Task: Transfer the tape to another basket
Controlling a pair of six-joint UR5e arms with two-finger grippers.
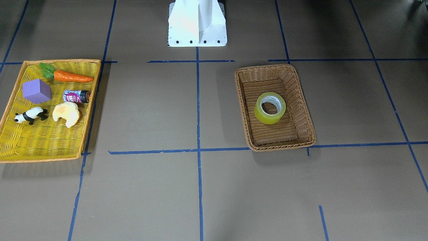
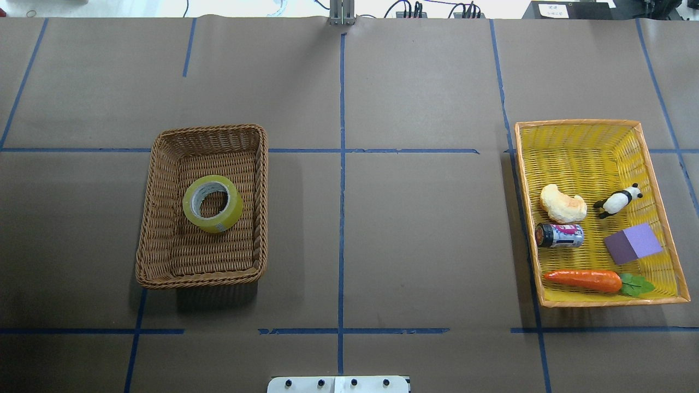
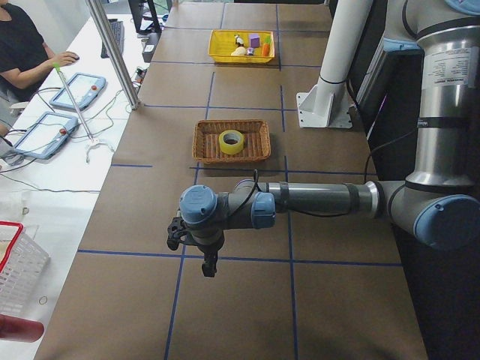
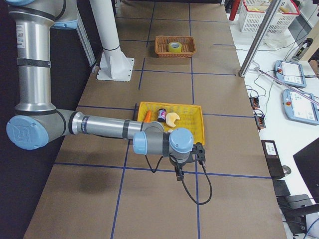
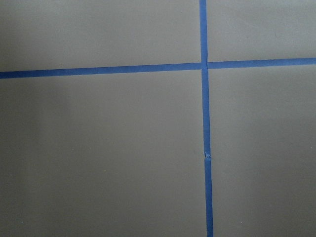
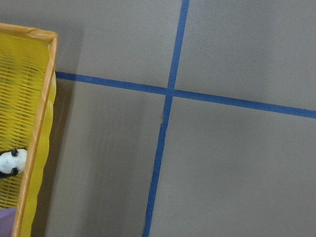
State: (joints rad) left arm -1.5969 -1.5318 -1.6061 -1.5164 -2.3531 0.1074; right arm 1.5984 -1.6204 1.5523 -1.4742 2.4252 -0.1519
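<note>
The tape (image 1: 270,107), a yellow-green roll with a grey-white core, lies flat in the middle of the brown wicker basket (image 1: 301,100). The overhead view shows the tape (image 2: 213,203) and basket (image 2: 164,218) on the table's left half. Neither gripper shows in the overhead or front views. My left gripper (image 3: 174,234) hangs over bare table beyond the basket (image 3: 206,142), far from the tape (image 3: 231,140). My right gripper (image 4: 199,152) hangs just beside the yellow tray (image 4: 192,129). Both are open.
The shallow yellow tray (image 2: 579,147) on the right half holds a croissant toy (image 2: 562,203), a panda figure (image 2: 617,201), a small can (image 2: 560,235), a purple block (image 2: 633,243) and a carrot (image 2: 584,279). The white robot base (image 1: 197,23) stands at the table's edge. Blue tape lines cross the brown table.
</note>
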